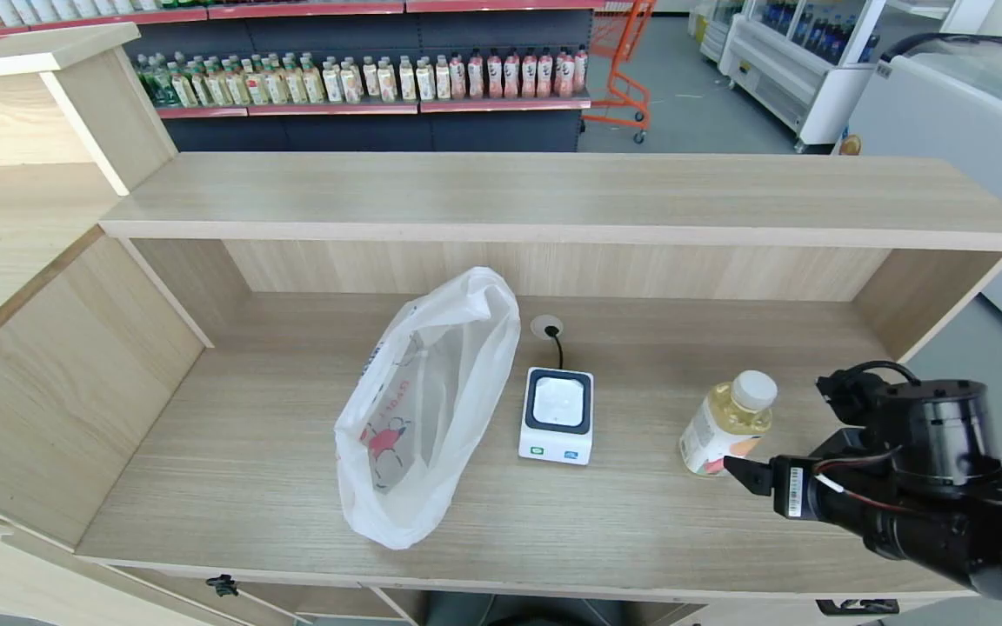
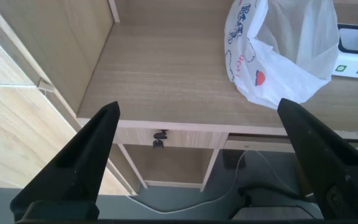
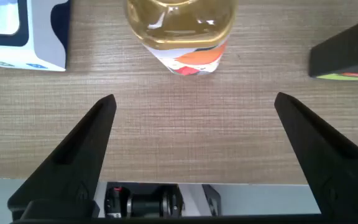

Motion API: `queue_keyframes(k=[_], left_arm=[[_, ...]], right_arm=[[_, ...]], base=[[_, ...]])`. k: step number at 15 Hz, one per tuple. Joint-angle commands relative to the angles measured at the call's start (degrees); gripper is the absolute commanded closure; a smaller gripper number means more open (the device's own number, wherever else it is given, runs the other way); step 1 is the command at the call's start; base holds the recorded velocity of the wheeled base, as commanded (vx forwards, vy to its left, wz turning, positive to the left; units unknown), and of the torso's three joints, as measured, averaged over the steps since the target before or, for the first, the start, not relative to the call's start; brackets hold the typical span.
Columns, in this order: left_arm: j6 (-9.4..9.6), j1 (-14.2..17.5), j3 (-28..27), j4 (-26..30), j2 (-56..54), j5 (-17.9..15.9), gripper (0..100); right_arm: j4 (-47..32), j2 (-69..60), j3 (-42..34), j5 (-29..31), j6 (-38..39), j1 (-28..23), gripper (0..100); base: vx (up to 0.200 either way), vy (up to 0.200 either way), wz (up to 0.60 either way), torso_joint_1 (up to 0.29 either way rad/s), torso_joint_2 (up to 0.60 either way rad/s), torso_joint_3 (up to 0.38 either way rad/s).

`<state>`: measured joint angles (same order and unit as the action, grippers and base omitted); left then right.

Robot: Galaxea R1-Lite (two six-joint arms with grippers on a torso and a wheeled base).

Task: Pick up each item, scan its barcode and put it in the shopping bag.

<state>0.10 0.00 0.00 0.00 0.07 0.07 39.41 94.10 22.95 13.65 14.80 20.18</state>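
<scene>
The left gripper [image 2: 197, 113] sits off the front left corner of the worktop [image 1: 249, 469], with its fingers spread wide and holding nothing. The shopping bag [image 1: 427, 409] rests left of centre on the worktop with its mouth open. It is thin, limp film and will probably collapse or slide if pushed. The scanner [image 1: 557, 416] sits just beside the bag on its right, window facing up. The bottle [image 1: 727, 423] stands upright to the right of the scanner and well apart from it, holding pale yellow liquid under a white cap. Treat the bottle as moderately heavy for its size, with smooth, slightly yielding plastic walls that may slip under a light grip. Grip it across the mid-body, near the upper edge of the label, and leave the barcode area uncovered. The right gripper [image 3: 194, 102] is near the bottle on its front side, not touching it, with its fingers wide apart and empty.
</scene>
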Motion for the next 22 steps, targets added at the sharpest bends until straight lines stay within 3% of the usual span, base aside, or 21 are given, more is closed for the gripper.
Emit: queue_keyframes(k=[1,9,22], left_arm=[[-0.01,0.0,0.0,0.0,0.0,0.0,0],[-0.01,0.0,0.0,0.0,0.0,0.0,0],[-0.01,0.0,0.0,0.0,0.0,0.0,0]], right_arm=[[5.1,8.6,-0.8,2.3,0.8,4.0,0],[21.7,17.7,-0.9,6.9,-1.9,4.0,0],[29.6,22.6,5.0,6.9,-5.7,2.4,0]], base=[[0.000,0.000,0.00,0.000,0.00,0.000],[0.000,0.000,0.00,0.000,0.00,0.000],[0.000,0.000,0.00,0.000,0.00,0.000]])
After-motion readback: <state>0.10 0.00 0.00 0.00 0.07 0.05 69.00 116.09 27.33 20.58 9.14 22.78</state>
